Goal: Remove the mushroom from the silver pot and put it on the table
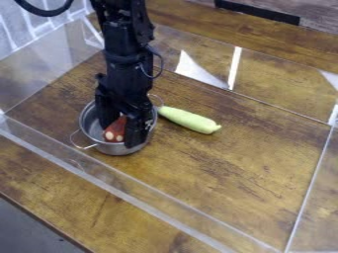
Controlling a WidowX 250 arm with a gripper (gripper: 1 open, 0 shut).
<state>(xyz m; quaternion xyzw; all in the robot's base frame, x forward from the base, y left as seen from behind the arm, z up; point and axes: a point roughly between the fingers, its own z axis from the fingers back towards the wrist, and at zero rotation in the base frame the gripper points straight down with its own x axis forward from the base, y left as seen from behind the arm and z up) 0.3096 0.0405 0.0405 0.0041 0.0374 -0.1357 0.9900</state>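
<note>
in the camera view, the black robot gripper (119, 121) comes down from the top of the picture, its fingers spread apart and reaching into the small round shiny steel pot (98, 135). the small toy mushroom with the reddish-brown cap (117, 128) lies inside the pot, between the dark fingers and partly hidden by them; whether they touch it, i cannot tell. the tool stands released, its jaws open.

the pot sits on the dark brown wood-plank table (224, 178), and a thin wire loop handle (82, 141) sticks out from its side at the left of the picture. to the right of the pot in the picture, and near it, the long yellow-green toy vegetable (189, 120) lies on its side on the wood. low clear acrylic walls (145, 180) run along the tabletop, one of them in front of the pot.
</note>
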